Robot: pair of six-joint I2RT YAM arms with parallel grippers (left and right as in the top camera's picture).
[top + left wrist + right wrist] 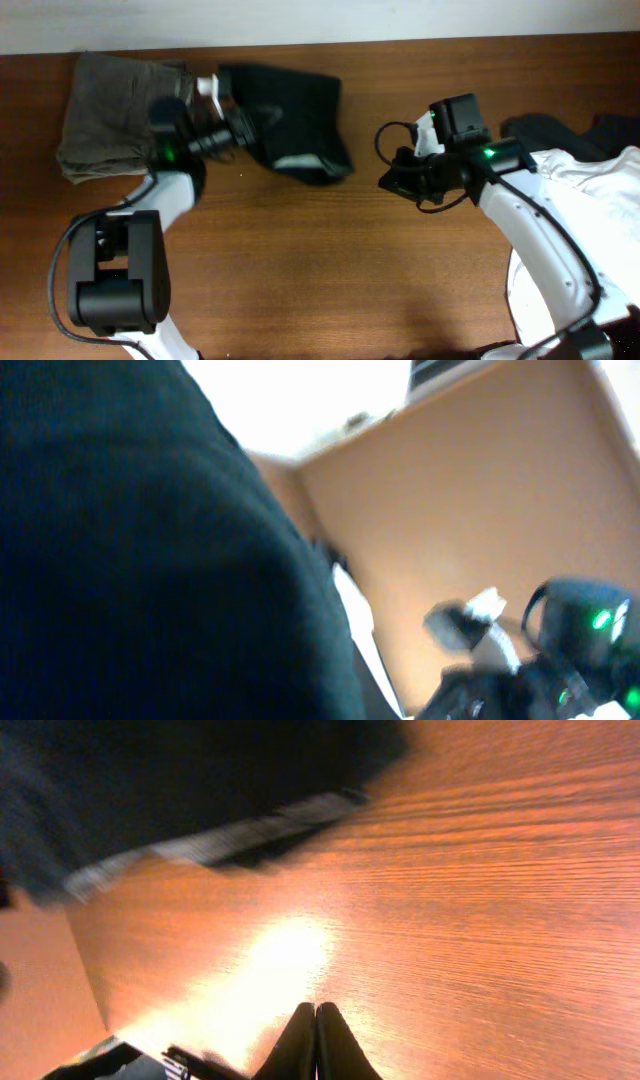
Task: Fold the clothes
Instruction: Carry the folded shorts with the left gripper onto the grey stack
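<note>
The black shorts [295, 110] hang from my left gripper in the air over the table's back centre, with the light grey inner waistband [297, 160] showing at their near edge. My left gripper [243, 125] is at the shorts' left edge and seems shut on the fabric. Black cloth [130, 560] fills most of the left wrist view and hides the fingers. My right gripper [386, 182] is shut and empty over bare wood, right of the shorts. In the right wrist view its closed fingertips [316, 1020] point toward the shorts [180, 780] and the waistband [230, 838].
A grey-khaki folded garment [110, 115] lies at the back left, beside the left arm. White clothes [590, 180] and a dark garment [545, 130] are piled at the right edge. The wooden table [330, 270] spans the view.
</note>
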